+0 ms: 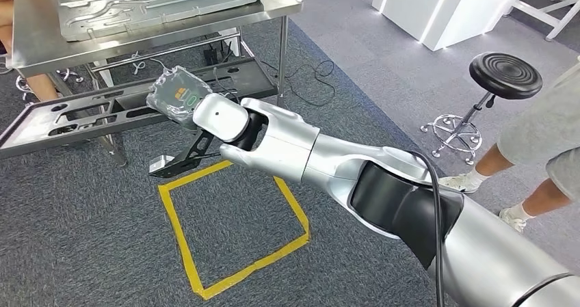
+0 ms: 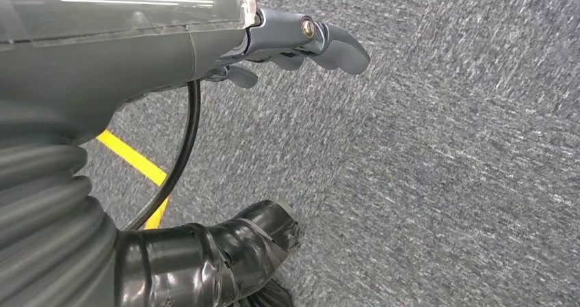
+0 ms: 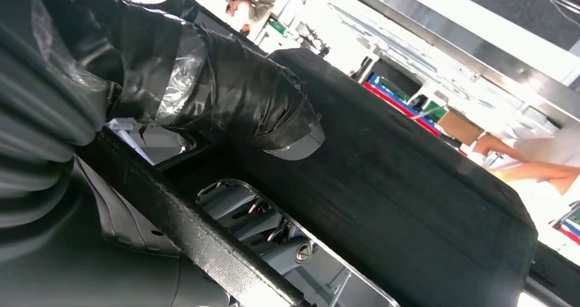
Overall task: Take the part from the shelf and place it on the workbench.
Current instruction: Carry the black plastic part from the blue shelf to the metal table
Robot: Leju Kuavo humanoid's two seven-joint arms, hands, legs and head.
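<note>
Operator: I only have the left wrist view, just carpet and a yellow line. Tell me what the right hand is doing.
Observer: The right hand grips a long black frame part, held out in front of the robot.
Operator: Now give me the workbench.
Observer: The steel workbench stands just beyond the part, and a grey pressed panel lies on its top.
Operator: Report anyone nearby.
Observer: A person stands off to the robot's right, beside a black stool.
</note>
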